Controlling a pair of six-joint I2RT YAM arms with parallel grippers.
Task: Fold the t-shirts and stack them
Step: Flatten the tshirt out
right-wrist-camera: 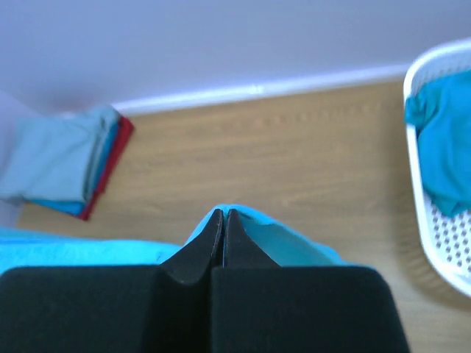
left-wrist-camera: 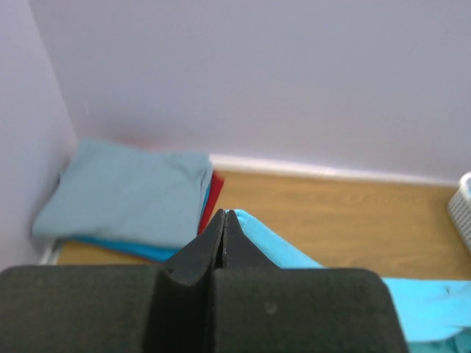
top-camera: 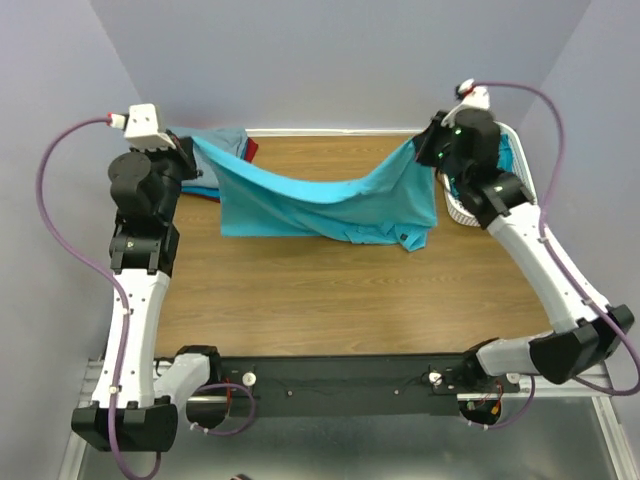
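You have the turquoise shirt strung between both arms across the far half of the table. The left gripper is closed tight on one corner at about 10 o'clock, and the right gripper is pinched the same way on the opposite corner at about 2 o'clock. Holding it by two corners lets the cloth hang open. Its middle sags and its lower edge rests bunched on the wood, so I judge it needs more spread before you lay it flat. The stack of folded shirts sits at 10 o'clock, out of the folding area. The basket at 2 o'clock holds a teal shirt, not yet folded.
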